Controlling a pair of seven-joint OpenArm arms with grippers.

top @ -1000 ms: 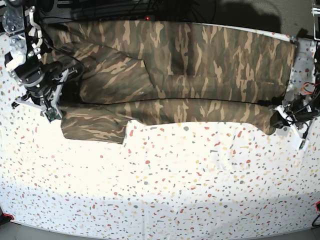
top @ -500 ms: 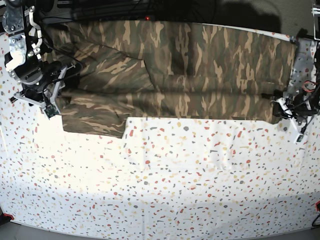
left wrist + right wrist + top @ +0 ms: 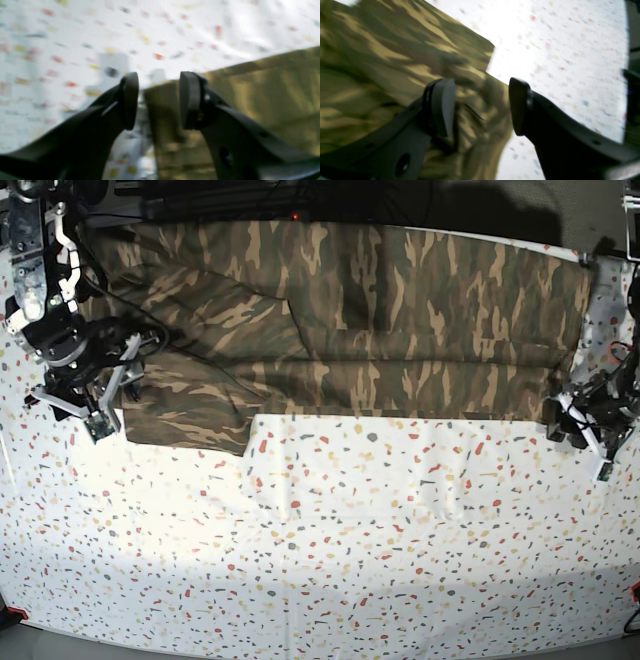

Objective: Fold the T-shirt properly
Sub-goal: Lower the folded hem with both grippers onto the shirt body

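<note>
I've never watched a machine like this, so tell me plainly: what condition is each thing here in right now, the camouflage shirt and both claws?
Camouflage-print cloth T-shirt: lying flat on the speckled white table cover, near edge folded over, not gripped.
Left gripper: open, black jaws apart at the shirt's corner.
Right gripper: open, jaws wide apart over the shirt's edge.

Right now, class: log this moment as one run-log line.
T-shirt: flat, long fold made | left pincer: open at its corner | right pincer: open over sleeve end | held: nothing
</note>
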